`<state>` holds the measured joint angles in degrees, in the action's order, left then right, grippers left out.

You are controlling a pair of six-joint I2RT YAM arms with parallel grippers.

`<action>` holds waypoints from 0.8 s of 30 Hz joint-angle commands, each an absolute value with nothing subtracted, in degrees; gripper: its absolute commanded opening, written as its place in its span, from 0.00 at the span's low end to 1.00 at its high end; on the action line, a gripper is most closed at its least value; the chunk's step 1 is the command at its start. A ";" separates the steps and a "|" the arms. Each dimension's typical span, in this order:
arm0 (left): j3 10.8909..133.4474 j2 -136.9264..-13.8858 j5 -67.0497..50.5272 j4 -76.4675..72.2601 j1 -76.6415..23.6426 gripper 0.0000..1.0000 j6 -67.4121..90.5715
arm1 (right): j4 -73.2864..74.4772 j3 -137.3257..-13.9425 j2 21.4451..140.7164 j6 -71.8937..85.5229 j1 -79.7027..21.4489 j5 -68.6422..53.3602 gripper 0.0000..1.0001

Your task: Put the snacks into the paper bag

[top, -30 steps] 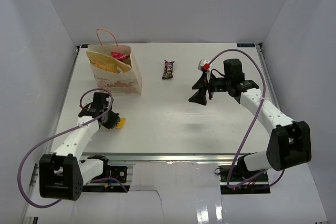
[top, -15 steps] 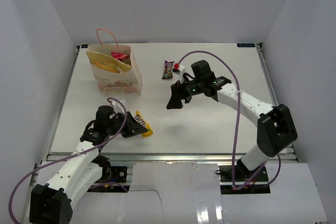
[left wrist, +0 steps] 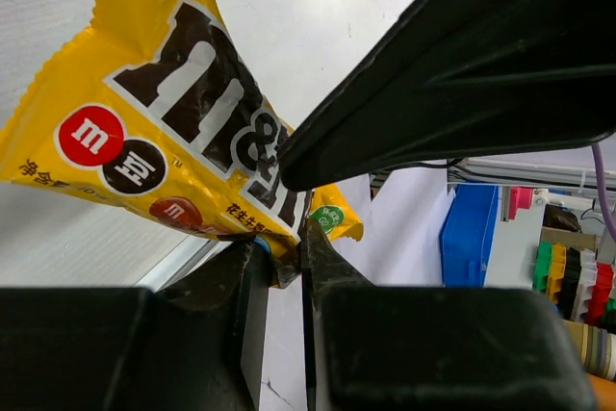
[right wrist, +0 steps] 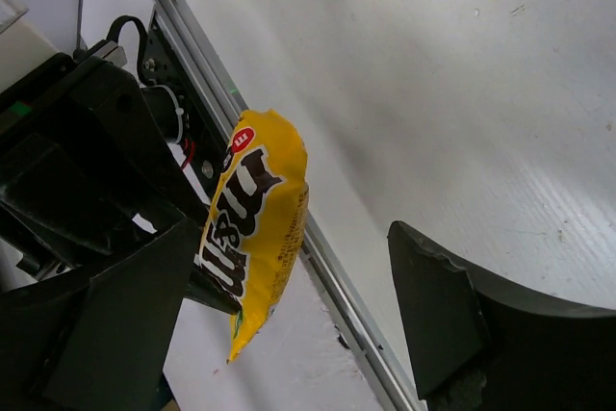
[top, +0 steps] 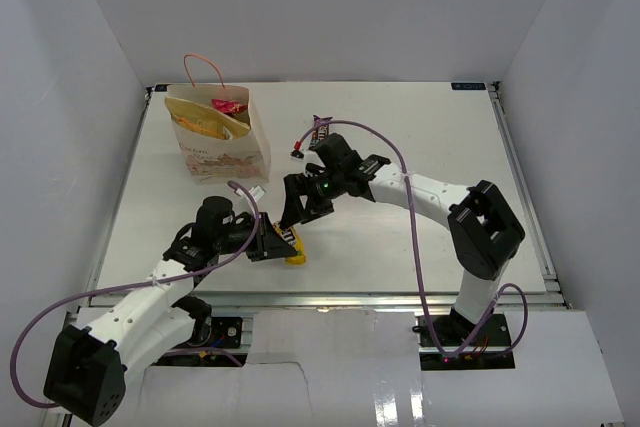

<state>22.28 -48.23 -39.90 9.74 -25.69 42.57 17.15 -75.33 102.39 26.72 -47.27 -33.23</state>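
Note:
My left gripper [top: 272, 244] is shut on the bottom edge of the yellow M&M's pack [top: 291, 247] and holds it up near the table's front middle. In the left wrist view [left wrist: 287, 257] the pack [left wrist: 164, 132] stands above the pinching jaws. My right gripper [top: 297, 209] is open just behind the pack. In the right wrist view [right wrist: 289, 320] the pack [right wrist: 255, 228] hangs between the spread fingers, near the left one. The paper bag [top: 215, 137] stands upright at the back left, with yellow and pink packets in its mouth. The purple candy bar [top: 319, 125] lies behind the right arm, partly hidden.
The white table [top: 430, 127] is walled in by white panels on three sides. A metal rail [top: 400, 297] runs along the front edge. The right arm's purple cable [top: 400, 162] loops over the table's middle.
My left gripper has carried the M&M's pack rightward toward the front middle. My right arm has swung from the right side leftward and down to the pack, its gripper open.

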 commanded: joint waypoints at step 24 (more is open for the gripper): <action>38.84 -38.59 -24.88 24.69 -26.46 0.72 35.69 | 12.48 -83.22 99.15 11.63 -42.46 -46.82 0.08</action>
<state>34.87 -41.87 -30.35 20.23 -26.39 38.41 13.85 -78.08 104.01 22.28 -44.88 -41.80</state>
